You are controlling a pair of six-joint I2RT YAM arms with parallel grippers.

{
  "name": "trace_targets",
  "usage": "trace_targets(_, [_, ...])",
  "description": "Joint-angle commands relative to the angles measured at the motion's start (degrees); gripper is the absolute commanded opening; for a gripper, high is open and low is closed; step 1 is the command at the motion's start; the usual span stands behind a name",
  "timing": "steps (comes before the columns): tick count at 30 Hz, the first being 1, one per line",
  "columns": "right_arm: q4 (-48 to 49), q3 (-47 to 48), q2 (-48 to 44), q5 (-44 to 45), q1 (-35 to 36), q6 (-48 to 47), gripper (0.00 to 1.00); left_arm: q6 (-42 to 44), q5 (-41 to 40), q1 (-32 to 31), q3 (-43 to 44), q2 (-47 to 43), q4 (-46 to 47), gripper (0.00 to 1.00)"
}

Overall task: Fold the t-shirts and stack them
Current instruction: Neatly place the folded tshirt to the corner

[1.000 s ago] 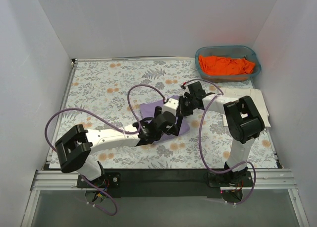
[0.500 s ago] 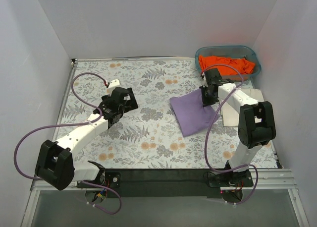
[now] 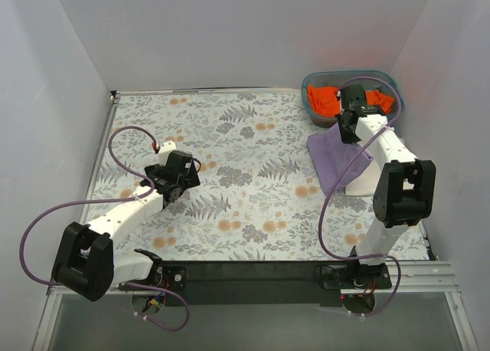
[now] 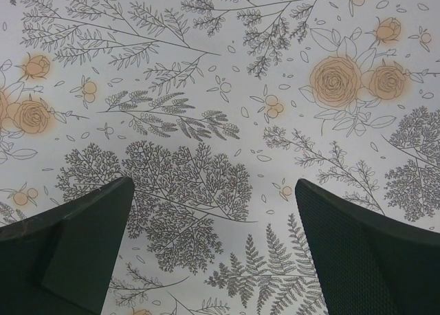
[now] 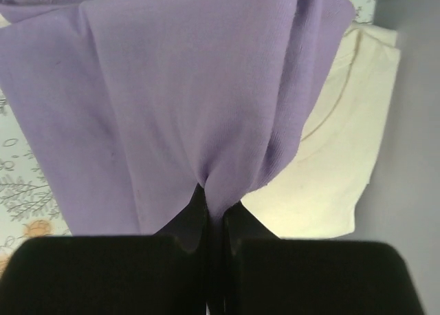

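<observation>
Softly, the lavender t-shirt [image 5: 165,95] puckers where the right fingers [image 5: 183,227] pinch.

Purple shirt [image 5: 172,88]: matt fine-knit cloth. Cream shirt [image 5: 344,143]: matt cloth. Tablecloth [image 4: 220,53]: smooth, floral-printed. Basket [image 3: 318,75]: smooth plastic, slight gloss.

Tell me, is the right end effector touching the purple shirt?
Touching. In the right wrist view, the right end effector pinches a fold of the purple shirt.
</observation>
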Motion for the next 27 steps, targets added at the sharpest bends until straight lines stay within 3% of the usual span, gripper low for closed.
trace_targets(1, [-1.2, 2.8, -1.8, 4.8, -2.3, -3.2, 0.01, 1.2, -2.9, 0.1, 2.0, 0.3, 0.3, 0.98])
trace_targets(14, [-1.0, 2.9, -6.1, 3.0, -10.8, -4.4, 0.01, 2.1, -3.2, 0.1, 2.2, 1.3, 0.5, 0.98])
trace_targets(27, [3.9, 1.4, 1.7, 9.3, -14.8, -7.2, 0.01, 2.0, -1.6, 0.0, 2.4, 3.4, 0.6, 0.98])
